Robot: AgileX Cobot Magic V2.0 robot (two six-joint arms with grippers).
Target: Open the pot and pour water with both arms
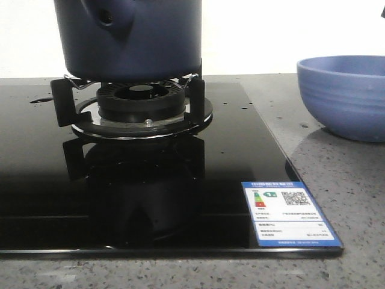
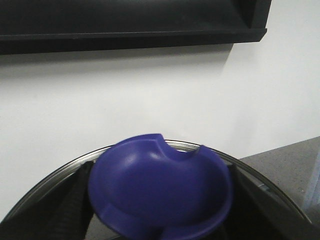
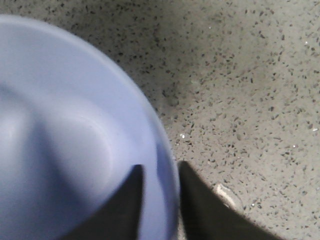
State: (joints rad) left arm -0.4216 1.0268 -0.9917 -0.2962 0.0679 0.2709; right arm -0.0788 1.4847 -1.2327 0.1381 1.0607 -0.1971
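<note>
The dark navy pot (image 1: pixel 129 36) stands on the burner (image 1: pixel 141 102) at the back left, its stub handle hole facing me; its top is out of frame. In the left wrist view my left gripper (image 2: pixel 161 200) is shut on the blue knob (image 2: pixel 160 190) of the pot's lid, whose metal rim (image 2: pixel 60 172) curves behind it; whether the lid rests on the pot is hidden. My right gripper (image 3: pixel 157 200) is open around the rim of the periwinkle bowl (image 3: pixel 60 140), one finger inside and one outside. Tiny water droplets (image 1: pixel 42 100) lie on the cooktop. Neither gripper shows in the front view.
The black glass cooktop (image 1: pixel 120 198) carries a blue energy label (image 1: pixel 289 214) at its front right corner. The periwinkle bowl (image 1: pixel 346 96) sits on the speckled grey counter (image 1: pixel 337 174) to the right. A dark shelf (image 2: pixel 130 22) hangs on the white wall.
</note>
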